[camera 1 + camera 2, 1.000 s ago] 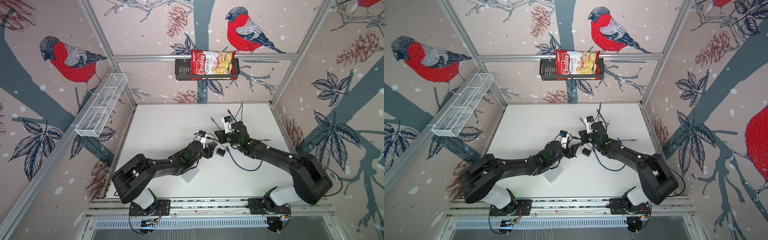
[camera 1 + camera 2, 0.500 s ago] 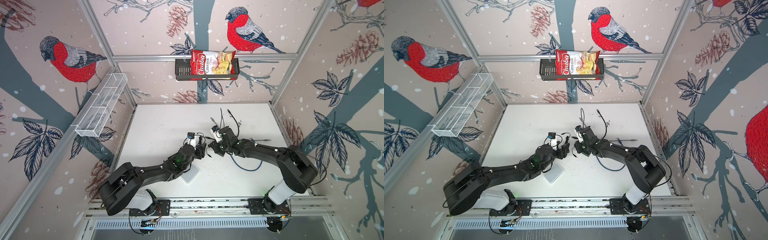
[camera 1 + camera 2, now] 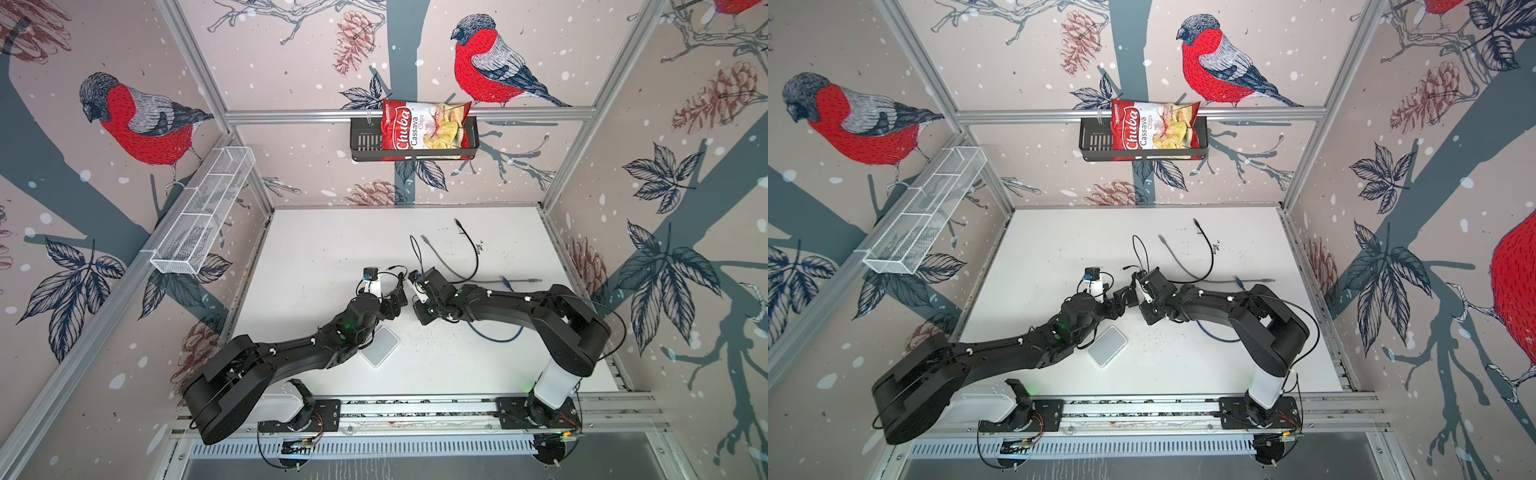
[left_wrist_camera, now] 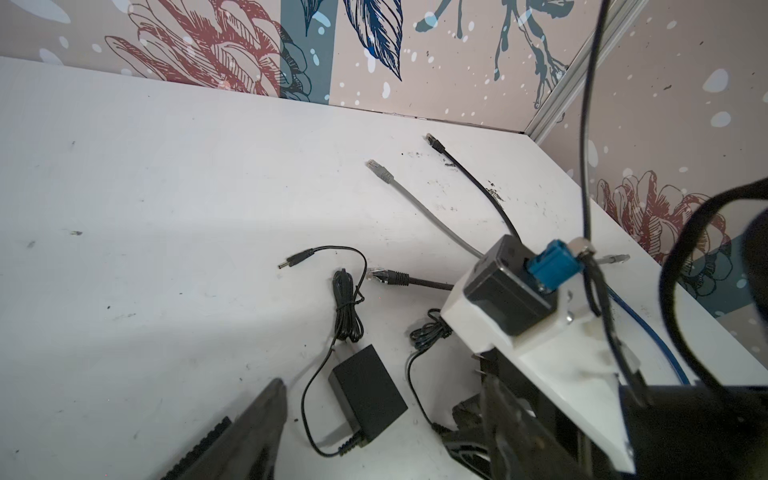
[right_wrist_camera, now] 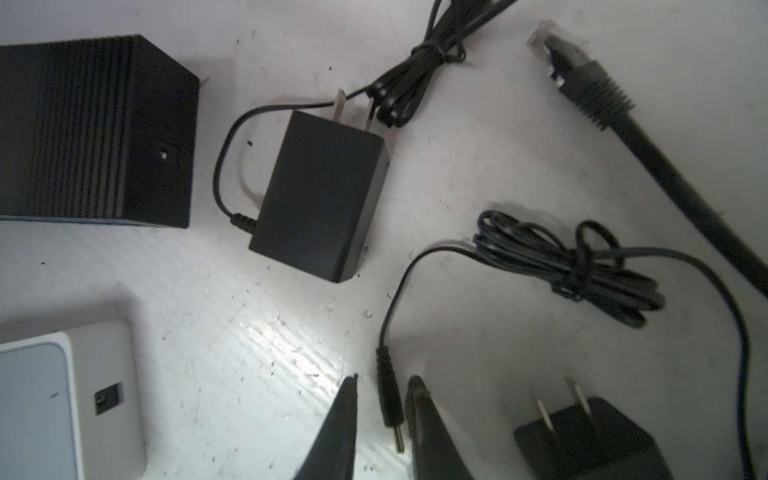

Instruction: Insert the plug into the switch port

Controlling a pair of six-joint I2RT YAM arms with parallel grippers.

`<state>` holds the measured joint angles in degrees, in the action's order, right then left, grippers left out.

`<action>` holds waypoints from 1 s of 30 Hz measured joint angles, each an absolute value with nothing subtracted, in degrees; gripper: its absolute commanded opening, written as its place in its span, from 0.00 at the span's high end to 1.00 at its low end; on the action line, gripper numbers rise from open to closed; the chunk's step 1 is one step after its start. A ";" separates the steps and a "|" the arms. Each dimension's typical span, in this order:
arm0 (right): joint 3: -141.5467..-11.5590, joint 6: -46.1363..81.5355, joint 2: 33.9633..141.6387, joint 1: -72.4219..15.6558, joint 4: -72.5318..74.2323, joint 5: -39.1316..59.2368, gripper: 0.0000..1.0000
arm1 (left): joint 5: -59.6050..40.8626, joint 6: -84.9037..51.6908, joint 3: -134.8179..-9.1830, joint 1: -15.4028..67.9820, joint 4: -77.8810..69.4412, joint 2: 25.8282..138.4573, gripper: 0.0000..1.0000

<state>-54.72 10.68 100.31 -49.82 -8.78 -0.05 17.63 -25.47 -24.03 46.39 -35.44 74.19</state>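
Right claw point(image 5: 383, 379): jaws narrowly parted astride the plug point(image 5: 388, 405), not pinching it | Left claw point(image 3: 398, 299): open, empty | Plug: apparently on the worktop point(image 5: 249, 324), near the white switch point(image 5: 50, 386), apart from its port point(image 5: 109, 398) | Done: approach only | Left: grasp, align, insert.

Switch point(image 5: 45, 399) cut off by edge, 2nd adapter point(image 5: 582, 444) too.

Black barrel plug point(image 5: 388, 401) lies flat, apart from the white switch point(image 5: 62, 395); its side port point(image 5: 109, 399) stands empty.
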 measured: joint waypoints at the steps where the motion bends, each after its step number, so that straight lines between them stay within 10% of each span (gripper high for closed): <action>1: -55.20 10.68 100.68 -49.84 -9.10 -0.56 0.76 | 17.65 -25.47 -23.81 46.33 -35.51 74.06 0.27; 30: -58.52 12.86 103.85 -49.25 -11.53 -1.74 0.99 | 16.62 -25.47 -21.80 45.93 -37.26 73.54 0.25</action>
